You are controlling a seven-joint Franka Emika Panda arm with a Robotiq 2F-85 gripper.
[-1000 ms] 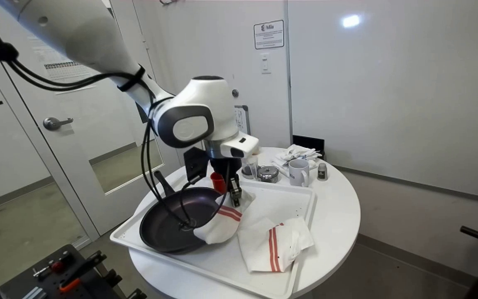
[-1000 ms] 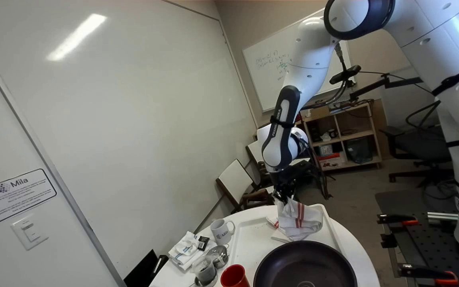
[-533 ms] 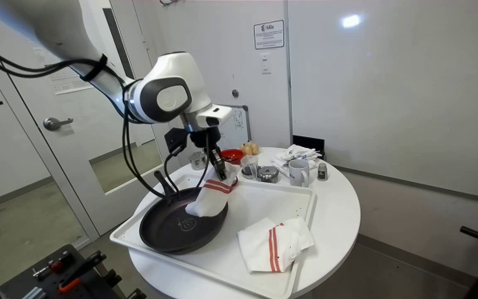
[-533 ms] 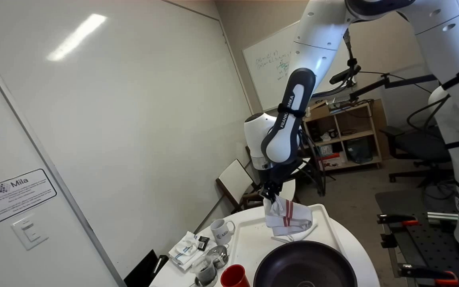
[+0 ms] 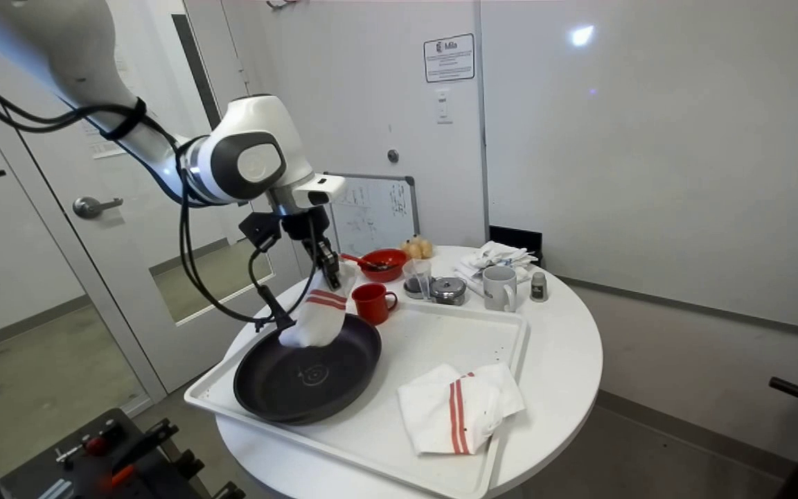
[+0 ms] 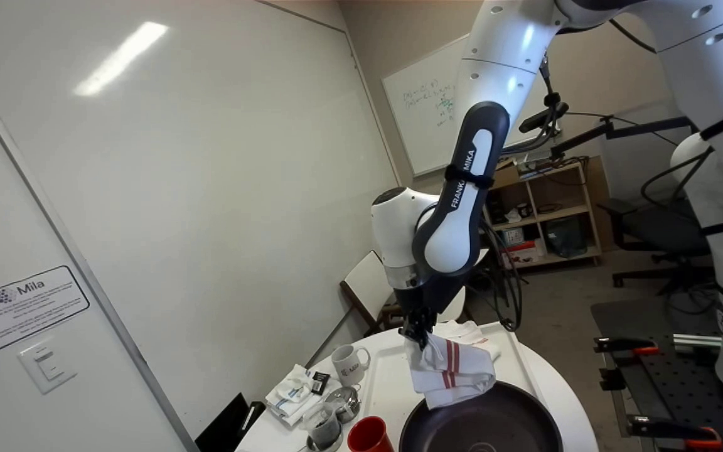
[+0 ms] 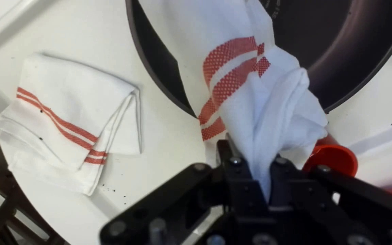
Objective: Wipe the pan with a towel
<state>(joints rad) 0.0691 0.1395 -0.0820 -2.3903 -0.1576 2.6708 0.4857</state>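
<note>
My gripper (image 5: 333,278) is shut on a white towel with red stripes (image 5: 319,320), which hangs down from the fingers. The gripper also shows in an exterior view (image 6: 418,333) and in the wrist view (image 7: 253,158), where the bunched towel (image 7: 267,112) is pinched between the fingers. The dark round pan (image 5: 312,378) lies on the white tray (image 5: 433,478). The towel's lower end hangs over the pan's far part near its handle (image 5: 276,305); I cannot tell whether it touches. The pan also shows in an exterior view (image 6: 481,420) and the wrist view (image 7: 311,30).
A second red-striped towel (image 5: 458,409) lies folded on the tray. A red mug (image 5: 371,303) stands close beside the pan. A red bowl (image 5: 386,263), lidded metal tin (image 5: 448,290), grey mug (image 5: 499,287), small shaker (image 5: 538,286) and folded cloths (image 5: 496,256) stand at the back.
My gripper has moved with the towel toward the pan's handle side, rising and then lowering slightly. The towel now overlaps the pan in both exterior views. The pan and second towel have not moved.
</note>
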